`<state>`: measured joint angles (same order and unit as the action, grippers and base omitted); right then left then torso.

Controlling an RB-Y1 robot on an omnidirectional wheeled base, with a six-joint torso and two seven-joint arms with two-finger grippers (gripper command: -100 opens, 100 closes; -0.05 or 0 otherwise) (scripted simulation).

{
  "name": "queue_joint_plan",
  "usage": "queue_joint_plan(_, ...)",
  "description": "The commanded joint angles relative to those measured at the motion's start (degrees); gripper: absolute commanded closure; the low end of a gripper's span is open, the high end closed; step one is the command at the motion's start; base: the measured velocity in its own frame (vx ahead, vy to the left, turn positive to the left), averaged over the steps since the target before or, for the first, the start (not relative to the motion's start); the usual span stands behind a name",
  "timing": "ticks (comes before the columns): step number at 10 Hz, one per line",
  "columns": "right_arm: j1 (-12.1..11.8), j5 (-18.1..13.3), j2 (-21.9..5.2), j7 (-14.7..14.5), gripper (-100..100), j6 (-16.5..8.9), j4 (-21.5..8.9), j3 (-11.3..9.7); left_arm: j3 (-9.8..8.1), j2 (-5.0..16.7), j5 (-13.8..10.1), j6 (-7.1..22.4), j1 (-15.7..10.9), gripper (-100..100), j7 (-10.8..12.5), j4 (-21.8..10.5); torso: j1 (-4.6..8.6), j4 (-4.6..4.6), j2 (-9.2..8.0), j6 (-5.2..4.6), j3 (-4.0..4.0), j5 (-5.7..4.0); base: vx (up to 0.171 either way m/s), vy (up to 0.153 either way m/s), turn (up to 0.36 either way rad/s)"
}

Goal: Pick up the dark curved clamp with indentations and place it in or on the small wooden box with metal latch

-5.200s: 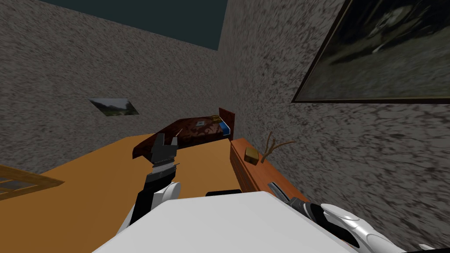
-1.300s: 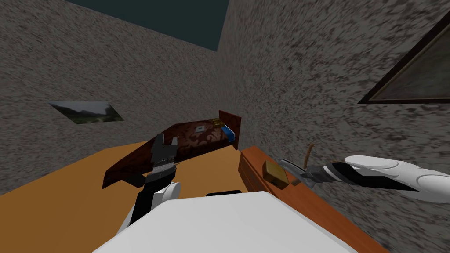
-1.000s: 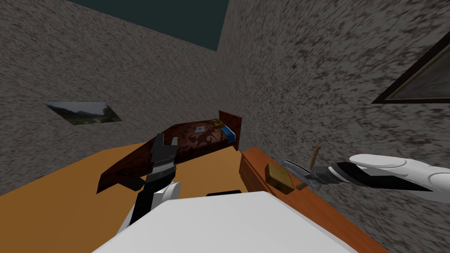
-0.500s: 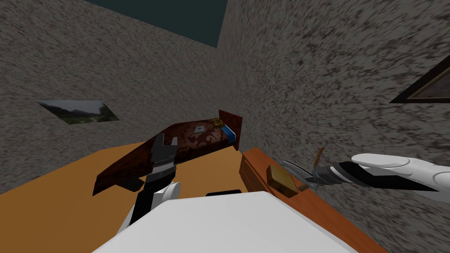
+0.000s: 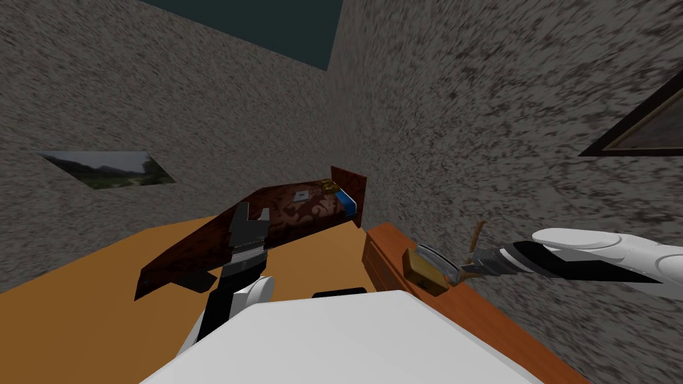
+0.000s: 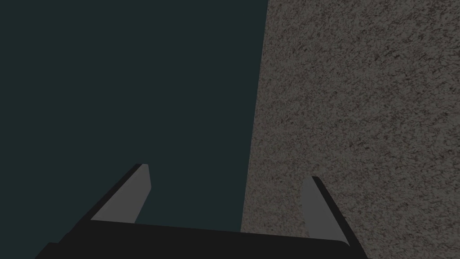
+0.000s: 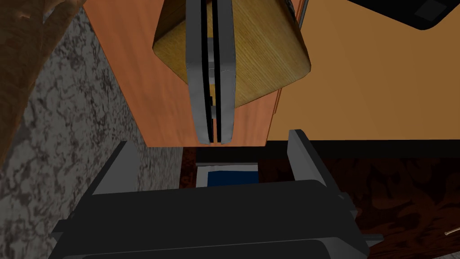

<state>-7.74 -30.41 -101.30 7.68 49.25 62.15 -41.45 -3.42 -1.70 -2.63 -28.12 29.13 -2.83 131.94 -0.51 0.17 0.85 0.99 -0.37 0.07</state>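
Left gripper raised, blades apart; wooden box on the orange cabinet apparently bears the dark curved clamp across its lid; right gripper, blades wide and clear, should retreat straight back without brushing the clamp.

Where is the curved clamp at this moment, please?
In the right wrist view, the clamp lies on top of the small wooden box, just beyond the open right tool, on the orange-brown cabinet beside the wall.
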Motion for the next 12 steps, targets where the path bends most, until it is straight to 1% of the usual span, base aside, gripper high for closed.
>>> queue_joint_plan(1,-0.2,1.3,-2.0,0.3,-100,0.8,1.0,0.3,0.0,0.0,0.0,0.0,0.0,0,0.0,0.0,0.0,0.0,0.0,0.0,0.0,0.0,-0.045,-0.02,-0.042)
queue_joint_plan(2,0.0,1.5,-2.7,0.5,-100,1.2,1.3,0.4,0.0,0.0,0.0,0.0,0.0,0,0.0,0.0,0.01,0.01,-0.02,0.0,0.02,0.0,-0.042,-0.017,-0.039)
queue_joint_plan(3,0.4,1.9,-4.0,0.9,-100,2.0,1.8,0.6,0.0,0.0,0.0,0.0,0.0,0,0.0,0.0,0.0,0.01,-0.02,0.0,0.02,0.0,-0.04,-0.016,-0.068)
queue_joint_plan(4,0.4,1.9,-4.0,0.9,-100,2.0,1.8,0.6,0.0,0.0,0.0,0.0,0.0,0,0.0,0.0,0.01,0.01,-0.02,0.0,0.01,0.0,-0.029,-0.007,-0.026)
queue_joint_plan(5,0.6,2.1,-4.6,1.2,-100,2.4,2.0,0.7,0.0,0.0,0.0,0.0,0.0,0,0.0,0.0,-0.02,0.0,0.01,0.01,0.0,0.0,-0.022,-0.003,-0.023)
queue_joint_plan(6,0.7,1.7,-4.0,1.1,-100,2.5,1.6,0.6,0.0,0.0,0.0,0.0,0.0,0,0.0,0.0,-0.05,-0.01,0.03,-0.01,-0.02,0.02,-0.01,-0.002,-0.006)
queue_joint_plan(7,0.7,1.8,-4.1,1.1,0,2.4,1.8,0.6,0.0,0.0,0.0,0.0,0.0,0,0.0,0.0,-0.05,-0.02,0.07,0.0,-0.04,0.0,0.0,0.0,0.0)
queue_joint_plan(12,0.7,1.8,-4.1,1.1,0,2.4,1.7,0.6,0.0,0.0,0.0,0.0,0.0,0,0.0,0.0,-0.05,-0.03,0.14,0.01,-0.08,0.01,0.0,0.0,0.0)
